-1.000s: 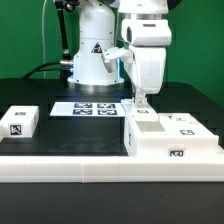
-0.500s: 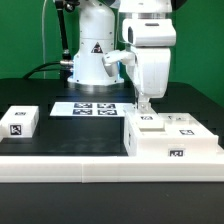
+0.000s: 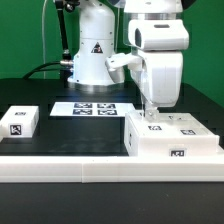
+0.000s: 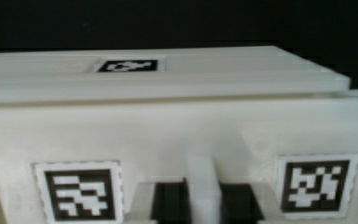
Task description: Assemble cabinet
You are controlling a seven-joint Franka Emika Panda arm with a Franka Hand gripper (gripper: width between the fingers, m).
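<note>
The cabinet [image 3: 172, 143] is the big white block on the exterior view's right, with small tags on its top and front. My gripper [image 3: 152, 116] reaches straight down onto the top of it, near its left end. In the wrist view the cabinet [image 4: 176, 110] fills the picture, with one tag on its far part and two tags close in. My gripper [image 4: 204, 205] has its two dark fingers [image 4: 167, 205] close together, either side of a narrow white ridge of a cabinet panel [image 4: 204, 175]. The fingertips are at the bottom of the view.
A small white block with a tag [image 3: 18, 121] lies on the exterior view's left. The marker board [image 3: 92, 108] lies flat behind it, in front of the robot base [image 3: 92, 55]. A long white ledge [image 3: 90, 168] runs along the front.
The arm and gripper have moved toward the exterior view's right over the cabinet top. The tag beside the gripper on the cabinet top has shifted with it.
</note>
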